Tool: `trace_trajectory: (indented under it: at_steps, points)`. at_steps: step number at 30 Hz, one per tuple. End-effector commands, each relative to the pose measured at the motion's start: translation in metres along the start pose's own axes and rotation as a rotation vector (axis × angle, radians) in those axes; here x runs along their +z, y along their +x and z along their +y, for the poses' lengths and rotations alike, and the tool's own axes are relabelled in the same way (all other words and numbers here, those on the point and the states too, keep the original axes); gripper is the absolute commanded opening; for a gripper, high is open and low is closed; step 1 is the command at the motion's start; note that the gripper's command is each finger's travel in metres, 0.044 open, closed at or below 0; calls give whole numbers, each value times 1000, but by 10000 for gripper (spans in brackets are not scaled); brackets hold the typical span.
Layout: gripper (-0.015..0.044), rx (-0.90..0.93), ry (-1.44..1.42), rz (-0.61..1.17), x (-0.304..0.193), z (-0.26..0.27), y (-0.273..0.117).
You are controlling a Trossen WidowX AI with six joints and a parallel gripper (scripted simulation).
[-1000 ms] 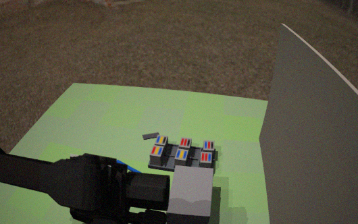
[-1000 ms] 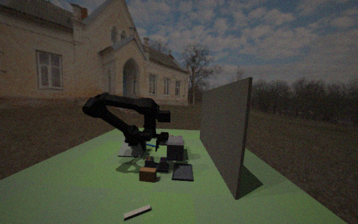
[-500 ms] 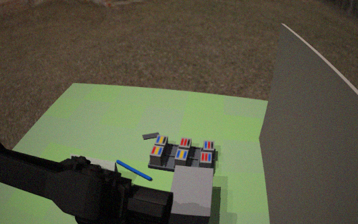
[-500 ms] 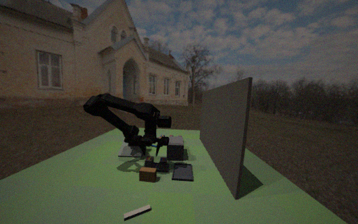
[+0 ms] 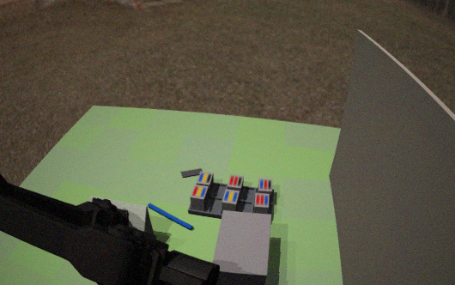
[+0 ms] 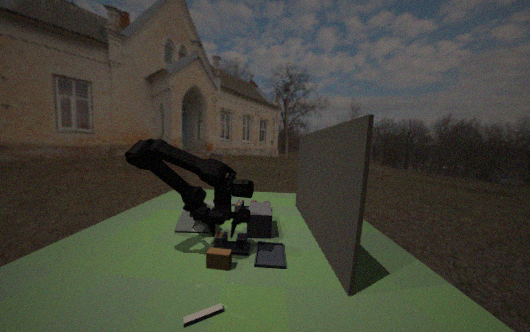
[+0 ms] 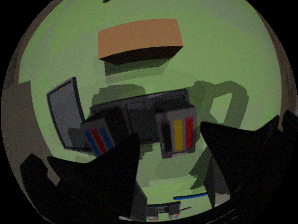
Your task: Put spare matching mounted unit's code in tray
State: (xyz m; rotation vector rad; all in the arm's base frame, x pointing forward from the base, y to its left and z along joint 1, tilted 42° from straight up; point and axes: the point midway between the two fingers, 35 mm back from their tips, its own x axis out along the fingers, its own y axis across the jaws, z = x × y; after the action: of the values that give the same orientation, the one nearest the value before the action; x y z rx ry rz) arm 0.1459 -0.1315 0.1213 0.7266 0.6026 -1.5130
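Where the green tabletop [image 5: 129, 142] spreads under everything, the tall grey panel [image 6: 332, 195] stands upright along one edge, the biggest thing on it. Next in size comes the black arm [image 6: 185, 172], folded low from its pale base plate [image 6: 190, 224], with the fingers [image 6: 239, 216] brought down close to the grey mounted unit [image 5: 244, 242] — a plain block whose back face cannot be read from any view here.

In the top view a dark rack [image 5: 232, 202] sits just beyond the mounted unit and carries six small spares, each with three coloured stripes on its cap: blue-yellow-blue [image 5: 204, 178], all red [image 5: 235, 180], and red-blue-red [image 5: 264, 184] in the far row; red-yellow-blue [image 5: 199, 191], blue-yellow-blue [image 5: 231, 196], and red-red-blue [image 5: 261, 199] in the near row. All six are seated in the rack; which one matches the code cannot be told.

In the exterior view the flat dark tray [image 6: 270, 254] lies on the tabletop beside the rack, with a brown box [image 6: 219, 258] near it on the other side.

The fingers stand roughly two-thirds apart and grip nothing — in the wrist view their dark tips frame a yellow-and-red spare [image 7: 178, 133] without touching it.

Smaller bits: a blue rod [image 5: 170, 216], a dark grey strip [image 5: 191, 172], and a pale bar [image 6: 203, 314].
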Motion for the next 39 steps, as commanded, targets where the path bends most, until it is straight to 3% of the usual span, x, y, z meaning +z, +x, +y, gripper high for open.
trace_trajectory:
  at_steps: [1, 14, 39]
  points:
    - [300, -3, -5, 3, -2, -3, 7]
    - [300, -3, -6, -9, 1, -6, 26]
    - [300, -3, -6, -9, 1, -6, 27]
